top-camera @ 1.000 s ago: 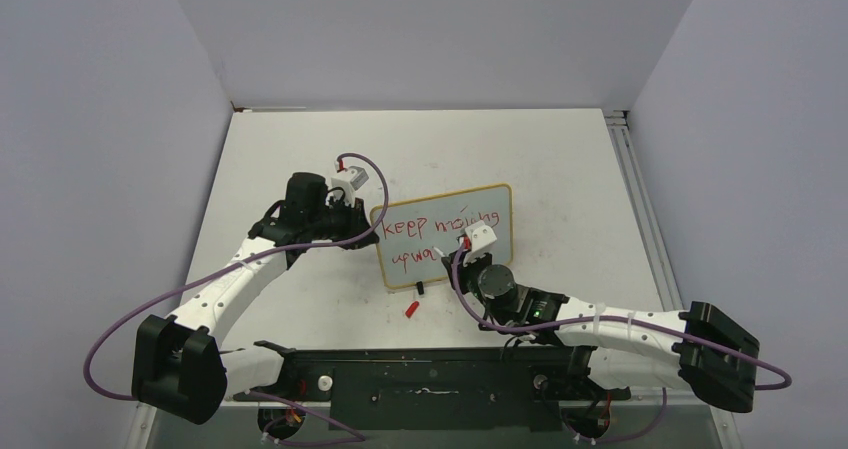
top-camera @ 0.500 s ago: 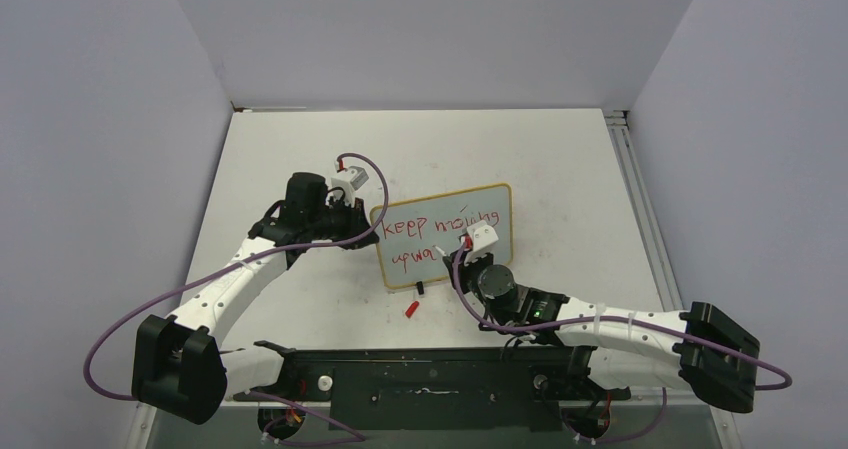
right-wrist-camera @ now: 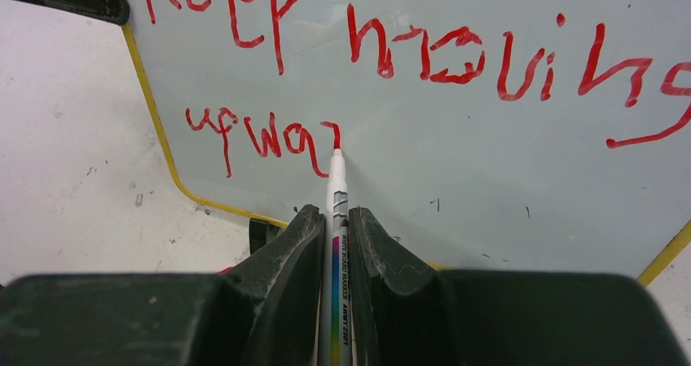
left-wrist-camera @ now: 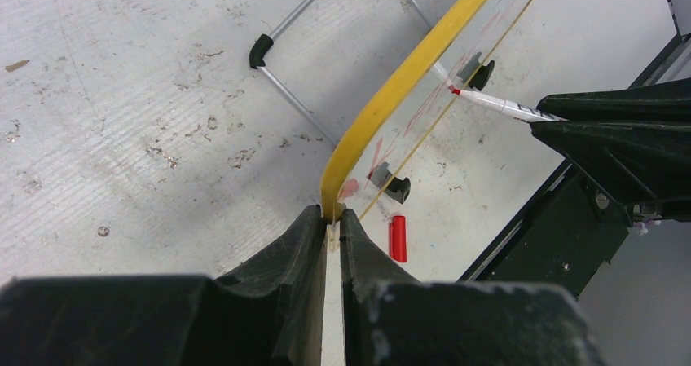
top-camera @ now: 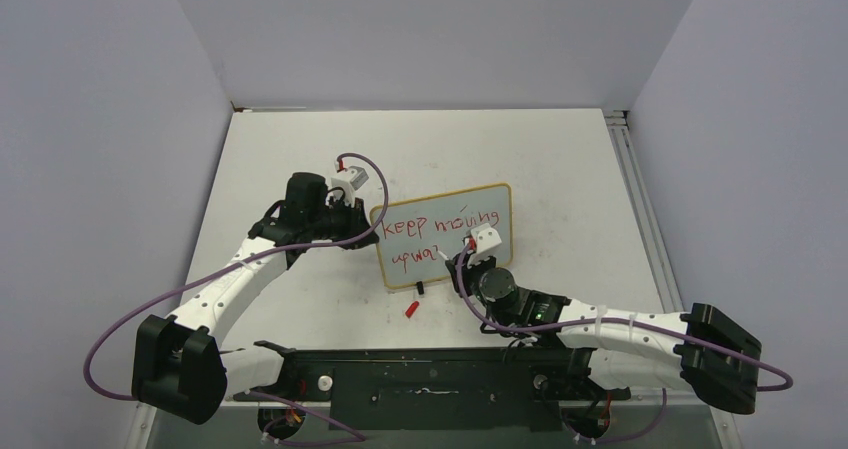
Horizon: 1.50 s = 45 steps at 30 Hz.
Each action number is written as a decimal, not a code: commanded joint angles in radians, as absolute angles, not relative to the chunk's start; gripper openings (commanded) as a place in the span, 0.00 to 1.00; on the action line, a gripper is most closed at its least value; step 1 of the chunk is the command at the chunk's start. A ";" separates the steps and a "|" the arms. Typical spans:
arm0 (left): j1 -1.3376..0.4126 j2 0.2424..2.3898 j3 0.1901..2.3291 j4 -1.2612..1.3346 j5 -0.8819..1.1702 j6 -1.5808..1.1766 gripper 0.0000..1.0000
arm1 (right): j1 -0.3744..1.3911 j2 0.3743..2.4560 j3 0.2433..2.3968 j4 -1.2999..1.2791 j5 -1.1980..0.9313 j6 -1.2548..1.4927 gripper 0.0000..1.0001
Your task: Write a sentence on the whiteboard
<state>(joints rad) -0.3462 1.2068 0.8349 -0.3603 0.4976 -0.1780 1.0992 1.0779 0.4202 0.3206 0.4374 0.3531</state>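
Right gripper (right-wrist-camera: 334, 219) clamps a marker (right-wrist-camera: 337, 188) seemingly labelled "board marker", tip on the whiteboard (right-wrist-camera: 456, 187) mid-table, where the sentence (right-wrist-camera: 424, 52) reads "keep moving upwa"; left gripper (left-wrist-camera: 332, 221) pinches its yellow edge.

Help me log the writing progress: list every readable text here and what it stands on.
"keep moving": first line of the sentence, in red on the whiteboard.
"upwa" plus one unfinished stroke: second line, ending at the marker tip.
Marker barrel print: seems to read "BOARD MARKER"; the rest is too small to read.
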 commanded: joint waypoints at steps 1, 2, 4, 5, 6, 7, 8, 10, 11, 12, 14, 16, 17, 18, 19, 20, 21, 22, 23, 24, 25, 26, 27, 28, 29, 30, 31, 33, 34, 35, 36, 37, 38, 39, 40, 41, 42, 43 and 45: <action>-0.349 1.210 0.861 -0.365 0.507 -0.172 0.00 | 1.098 1.074 0.393 0.322 0.445 0.380 0.05; -0.350 1.211 0.860 -0.365 0.506 -0.172 0.00 | 1.100 1.078 0.392 0.322 0.444 0.383 0.05; -0.350 1.211 0.861 -0.365 0.506 -0.172 0.00 | 1.104 1.081 0.389 0.325 0.447 0.386 0.05; -0.350 1.210 0.861 -0.364 0.506 -0.172 0.00 | 1.106 1.081 0.385 0.326 0.451 0.390 0.05; -0.350 1.210 0.861 -0.365 0.507 -0.172 0.00 | 1.106 1.084 0.383 0.330 0.454 0.391 0.05; -0.350 1.211 0.861 -0.365 0.506 -0.172 0.00 | 1.106 1.085 0.382 0.331 0.455 0.392 0.05; -0.350 1.211 0.861 -0.365 0.506 -0.172 0.00 | 1.106 1.086 0.382 0.333 0.456 0.392 0.05; -0.350 1.211 0.861 -0.364 0.506 -0.173 0.00 | 1.106 1.085 0.387 0.335 0.460 0.387 0.05; -0.350 1.210 0.860 -0.364 0.506 -0.172 0.00 | 1.107 1.085 0.390 0.337 0.463 0.381 0.05; -0.350 1.211 0.861 -0.365 0.507 -0.173 0.00 | 1.107 1.083 0.394 0.338 0.467 0.376 0.05; -0.350 1.211 0.861 -0.365 0.505 -0.172 0.00 | 1.107 1.078 0.401 0.347 0.478 0.369 0.05; -0.350 1.212 0.861 -0.365 0.503 -0.172 0.00 | 1.106 1.074 0.410 0.356 0.487 0.359 0.05; -0.350 1.213 0.861 -0.366 0.505 -0.172 0.00 | 1.106 1.074 0.416 0.360 0.492 0.352 0.05; -0.350 1.211 0.861 -0.366 0.504 -0.172 0.00 | 1.106 1.074 0.420 0.364 0.497 0.346 0.05; -0.350 1.211 0.860 -0.365 0.504 -0.172 0.00 | 1.106 1.073 0.422 0.371 0.499 0.341 0.05; -0.350 1.211 0.861 -0.365 0.503 -0.172 0.00 | 1.106 1.072 0.425 0.376 0.504 0.336 0.05; -0.350 1.212 0.861 -0.365 0.502 -0.172 0.00 | 1.105 1.071 0.428 0.381 0.506 0.331 0.05; -0.350 1.212 0.861 -0.366 0.502 -0.172 0.00 | 1.105 1.071 0.432 0.381 0.511 0.327 0.05; -0.350 1.212 0.860 -0.365 0.503 -0.172 0.00 | 1.106 1.072 0.435 0.384 0.514 0.322 0.05; -0.350 1.212 0.860 -0.366 0.502 -0.172 0.00 | 1.106 1.070 0.435 0.388 0.519 0.319 0.05; -0.351 1.213 0.861 -0.366 0.504 -0.172 0.00 | 1.105 1.067 0.436 0.392 0.520 0.314 0.05; -0.350 1.213 0.861 -0.365 0.504 -0.172 0.00 | 1.104 1.065 0.436 0.395 0.523 0.309 0.05; -0.350 1.213 0.861 -0.365 0.503 -0.172 0.00 | 1.104 1.063 0.437 0.397 0.525 0.306 0.05; -0.350 1.215 0.861 -0.365 0.503 -0.172 0.00 | 1.104 1.063 0.438 0.399 0.527 0.304 0.05; -0.350 1.215 0.861 -0.365 0.504 -0.172 0.00 | 1.104 1.061 0.438 0.402 0.530 0.302 0.05; -0.350 1.216 0.861 -0.365 0.504 -0.172 0.00 | 1.104 1.060 0.439 0.406 0.531 0.299 0.05; -0.350 1.218 0.861 -0.365 0.506 -0.172 0.00 | 1.104 1.059 0.437 0.408 0.534 0.297 0.05; -0.350 1.218 0.861 -0.365 0.505 -0.172 0.00 | 1.104 1.056 0.438 0.409 0.544 0.296 0.05; -0.350 1.217 0.861 -0.364 0.504 -0.172 0.00 | 1.104 1.054 0.438 0.408 0.549 0.296 0.05; -0.350 1.217 0.861 -0.365 0.503 -0.172 0.00 | 1.104 1.052 0.438 0.409 0.554 0.296 0.05; -0.350 1.217 0.861 -0.365 0.503 -0.172 0.00 | 1.104 1.049 0.436 0.409 0.559 0.296 0.05; -0.350 1.216 0.860 -0.365 0.503 -0.172 0.00 | 1.104 1.046 0.434 0.406 0.562 0.295 0.05; -0.350 1.216 0.861 -0.365 0.504 -0.172 0.00 | 1.104 1.043 0.434 0.401 0.567 0.297 0.05; -0.350 1.216 0.861 -0.365 0.504 -0.172 0.00 | 1.104 1.039 0.431 0.399 0.571 0.301 0.05; -0.350 1.218 0.861 -0.364 0.504 -0.172 0.00 | 1.104 1.035 0.428 0.395 0.573 0.303 0.05; -0.350 1.219 0.861 -0.365 0.504 -0.172 0.00 | 1.104 1.033 0.424 0.393 0.574 0.307 0.05; -0.350 1.219 0.861 -0.365 0.504 -0.172 0.00 | 1.104 1.031 0.420 0.391 0.574 0.312 0.05; -0.350 1.218 0.861 -0.365 0.503 -0.172 0.00 | 1.104 1.031 0.416 0.387 0.574 0.314 0.05; -0.350 1.217 0.861 -0.366 0.503 -0.172 0.00 | 1.104 1.031 0.414 0.380 0.571 0.318 0.05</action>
